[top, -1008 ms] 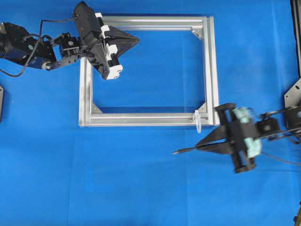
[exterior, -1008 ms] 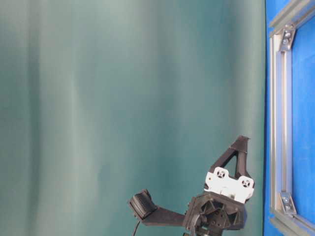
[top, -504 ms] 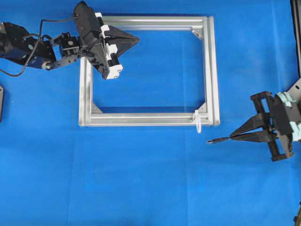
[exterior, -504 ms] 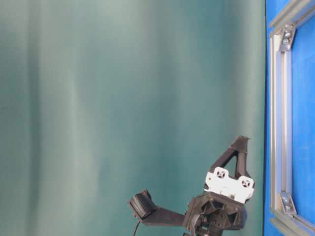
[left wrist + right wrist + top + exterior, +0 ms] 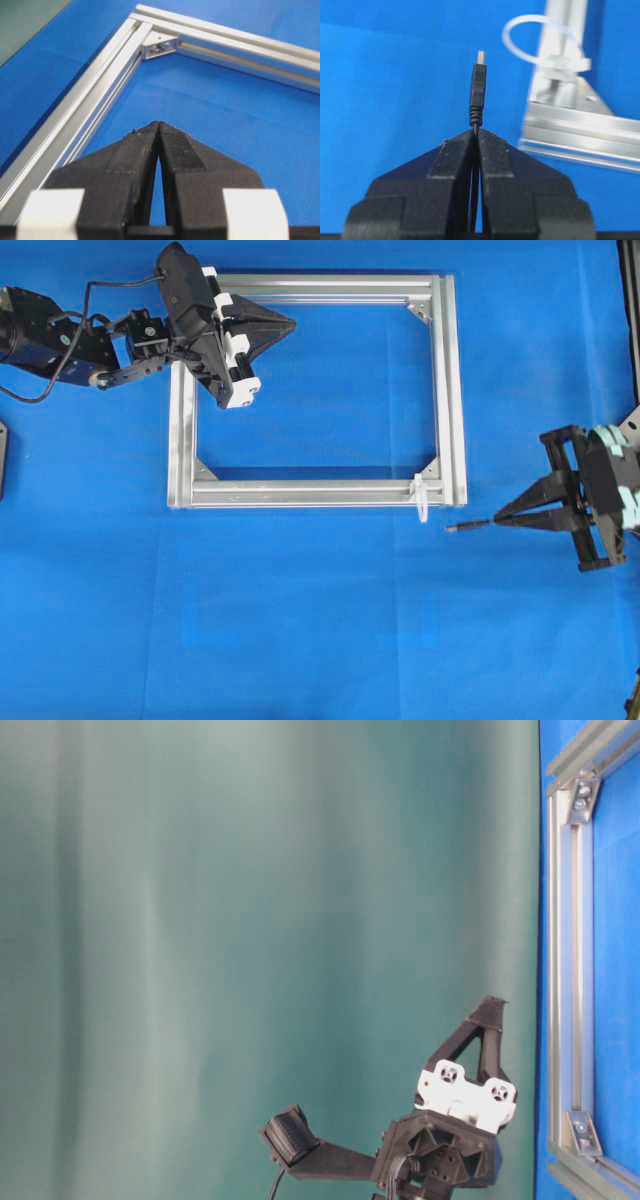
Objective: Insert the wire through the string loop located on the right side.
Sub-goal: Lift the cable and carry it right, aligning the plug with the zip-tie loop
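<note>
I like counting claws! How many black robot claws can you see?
2. The left black robot claw hovers over the silver aluminium frame's top-left corner. The right black robot claw is beside the frame's bottom-right corner.

brushed silver metal frame (image 5: 445, 390), matt blue woven cloth (image 5: 300, 620), translucent white plastic string loop (image 5: 530, 37).

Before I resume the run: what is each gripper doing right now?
Left gripper: closed, holding nothing, above the aluminium frame.
Right gripper: closed on the wire, plug tip pointing toward the string loop.

black wire (image 5: 478, 92) tip just beside white string loop (image 5: 532, 42)
</note>
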Available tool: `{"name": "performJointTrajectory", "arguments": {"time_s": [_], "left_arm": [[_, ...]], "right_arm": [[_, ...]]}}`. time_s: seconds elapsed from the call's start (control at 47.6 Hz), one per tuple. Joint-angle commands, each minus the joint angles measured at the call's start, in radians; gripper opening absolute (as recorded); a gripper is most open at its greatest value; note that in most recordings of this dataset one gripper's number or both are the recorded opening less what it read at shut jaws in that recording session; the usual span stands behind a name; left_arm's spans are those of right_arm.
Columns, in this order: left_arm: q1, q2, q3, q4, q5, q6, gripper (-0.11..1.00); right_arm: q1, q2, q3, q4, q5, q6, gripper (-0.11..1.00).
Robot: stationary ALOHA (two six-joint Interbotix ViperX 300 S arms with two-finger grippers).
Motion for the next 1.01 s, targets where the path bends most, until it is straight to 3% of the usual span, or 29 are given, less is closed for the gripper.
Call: {"name": "performJointTrajectory", "arguments": {"time_s": [0.0, 0.189, 0.987], "left_arm": [[0.003, -0.031, -0.012, 0.003, -0.006, 0.000, 0.00], [0.003, -0.031, -0.009, 0.003, -0.006, 0.000, 0.00], [0.003, -0.031, -0.008, 0.003, -0.006, 0.000, 0.00]], "right_arm": [[-0.051, 0.003, -0.006, 0.000, -0.008, -0.002, -0.04], [-0.132, 0.003, 0.002, -0.011, -0.008, -0.006, -0.04], [-0.138, 0.003, 0.000, -0.017, -0.008, -0.008, -0.04]]}}
